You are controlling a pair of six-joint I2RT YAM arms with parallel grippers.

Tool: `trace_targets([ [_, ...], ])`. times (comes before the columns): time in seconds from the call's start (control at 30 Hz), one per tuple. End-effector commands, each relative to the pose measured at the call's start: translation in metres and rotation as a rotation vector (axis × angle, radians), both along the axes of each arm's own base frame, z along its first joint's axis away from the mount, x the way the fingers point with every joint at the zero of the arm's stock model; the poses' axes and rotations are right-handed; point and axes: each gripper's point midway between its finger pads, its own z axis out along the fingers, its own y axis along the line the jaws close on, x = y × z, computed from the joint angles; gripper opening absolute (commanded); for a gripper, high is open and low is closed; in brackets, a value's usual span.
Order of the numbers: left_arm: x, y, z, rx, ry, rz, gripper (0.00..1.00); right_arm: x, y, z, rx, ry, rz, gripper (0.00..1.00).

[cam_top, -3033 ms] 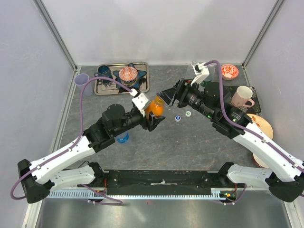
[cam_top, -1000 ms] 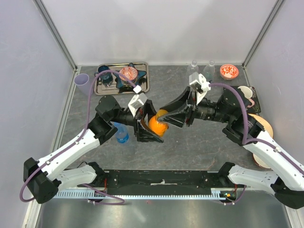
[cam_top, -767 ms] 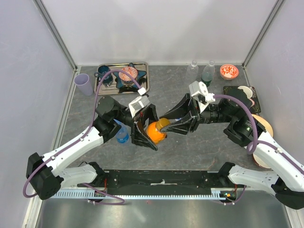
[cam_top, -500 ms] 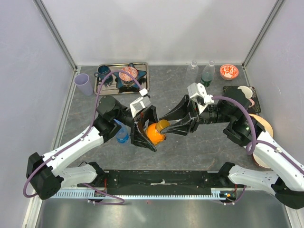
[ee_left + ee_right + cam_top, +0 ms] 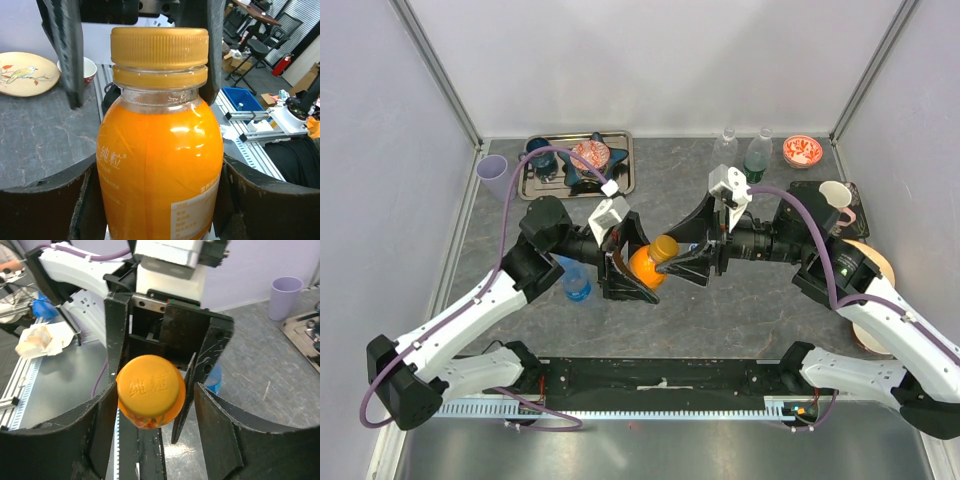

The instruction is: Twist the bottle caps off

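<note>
One orange cap (image 5: 159,47) is seated on the orange bottle (image 5: 160,165), which is held over mid-tabletop (image 5: 720,310) with the cap end pointing toward 2 o'clock. The left fingers (image 5: 45,200) clamp the bottle's body. The right fingers (image 5: 220,430) flank the cap but stand apart, with a gap at its 3 o'clock side. Closing off-centre could skid over the ridges or twist the bottle in its clamp. How loose the thread is cannot be judged, and a small blue-and-white cap can be made out on the table between the right fingers.
</note>
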Motion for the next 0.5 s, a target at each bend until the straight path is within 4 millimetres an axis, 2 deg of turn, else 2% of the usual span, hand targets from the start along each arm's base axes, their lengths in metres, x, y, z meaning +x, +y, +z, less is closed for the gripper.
trace_targets([
  [0.0, 0.006, 0.002, 0.014, -0.038, -0.096, 0.063, 0.13, 0.012, -0.008, 0.033, 0.066, -0.014, -0.112, 0.71],
  [0.13, 0.019, 0.0, 0.008, -0.021, -0.115, 0.147, 0.12, 0.016, -0.014, 0.055, 0.12, -0.019, -0.166, 0.8],
  [0.3, 0.063, -0.003, 0.0, 0.014, -0.142, 0.413, 0.15, 0.025, -0.025, 0.086, 0.23, -0.003, -0.259, 0.86],
  [0.43, 0.09, -0.001, -0.006, 0.046, -0.221, 0.606, 0.19, 0.057, -0.035, 0.086, 0.26, 0.091, -0.45, 0.85],
  [0.47, 0.098, -0.001, -0.007, 0.057, -0.238, 0.684, 0.19, 0.071, -0.041, 0.084, 0.27, 0.121, -0.535, 0.85],
])
